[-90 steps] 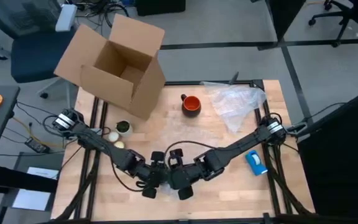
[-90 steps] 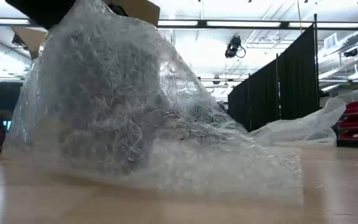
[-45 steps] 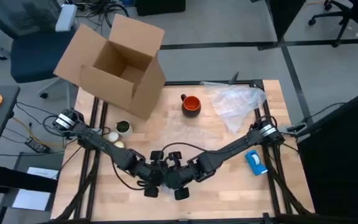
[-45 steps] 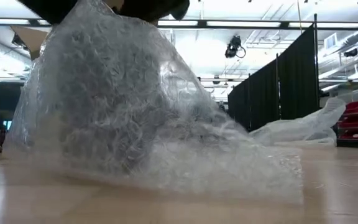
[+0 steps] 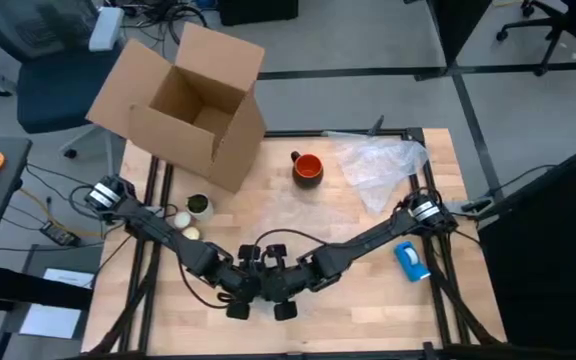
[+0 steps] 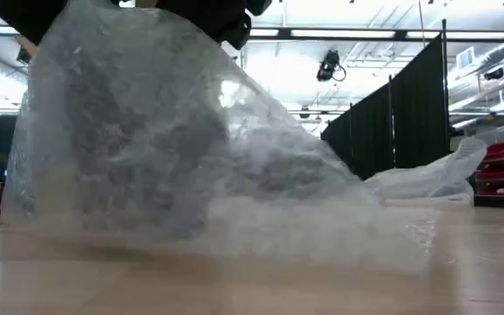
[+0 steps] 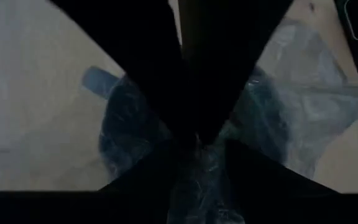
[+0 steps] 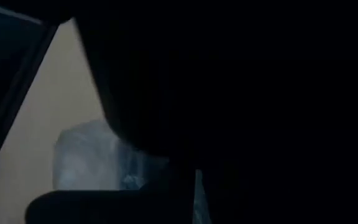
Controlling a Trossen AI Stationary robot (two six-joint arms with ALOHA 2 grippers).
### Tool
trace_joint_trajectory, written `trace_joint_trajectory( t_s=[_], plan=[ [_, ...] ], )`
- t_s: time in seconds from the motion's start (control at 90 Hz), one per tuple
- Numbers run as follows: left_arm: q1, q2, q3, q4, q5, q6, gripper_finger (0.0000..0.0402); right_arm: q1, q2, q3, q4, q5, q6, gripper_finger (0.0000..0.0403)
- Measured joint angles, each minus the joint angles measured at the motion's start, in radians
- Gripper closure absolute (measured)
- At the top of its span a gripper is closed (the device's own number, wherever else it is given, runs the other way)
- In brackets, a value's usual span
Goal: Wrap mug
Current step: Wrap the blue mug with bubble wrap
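From overhead, I see my two arms meeting low at the near edge of the wooden table (image 5: pixel 268 215), the left gripper (image 5: pixel 240 292) and right gripper (image 5: pixel 280 292) almost touching each other, while a mug other than the one under the bubble wrap sits alone near the far edge, well apart from both, its orange inside facing up and its dark handle pointing toward the open cardboard box (image 5: pixel 183 105). That view hides what the grippers are doing; the table-level camera fills that in, showing a sheet of bubble wrap (image 6: pixel 173 149) lifted into a tall tent from its upper edge, its lower edge trailing on the wood, with dark gripper parts at the top of the frame. The left wrist camera shows the left gripper's fingers (image 7: pixel 166 93) pressed together with the plastic gathered at their tips, so I read it as clamped on the bubble wrap. The right wrist camera is mostly black, with a patch of the plastic showing, and I cannot tell how that pincer stands. Only the overhead view shows a crumpled clear plastic bag (image 5: pixel 380 168) right of the far mug, a blue packet (image 5: pixel 412 260) by the right arm, and three small round objects (image 5: pixel 194 207) near the box.
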Motion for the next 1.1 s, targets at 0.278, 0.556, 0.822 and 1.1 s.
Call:
trace_joint_trajectory(
  t_s=[0.278,0.556,0.822,1.1],
  plan=[
    [-0.022,-0.006,-0.024,0.067,-0.076,-0.012,0.0273,0.044,-0.038,-0.004,-0.026,0.102,-0.057,0.0403],
    [-0.024,-0.008,-0.05,0.157,-0.077,-0.002,0.0273,0.056,-0.042,-0.005,-0.047,0.102,-0.041,0.0403],
    [-0.031,-0.01,-0.051,0.156,-0.058,0.011,0.0273,0.04,-0.045,-0.09,0.063,0.093,-0.024,0.0403],
    [-0.031,-0.045,-0.042,0.144,-0.049,0.014,0.0273,0.029,-0.042,-0.157,0.159,0.06,-0.014,0.0403]
  ],
)
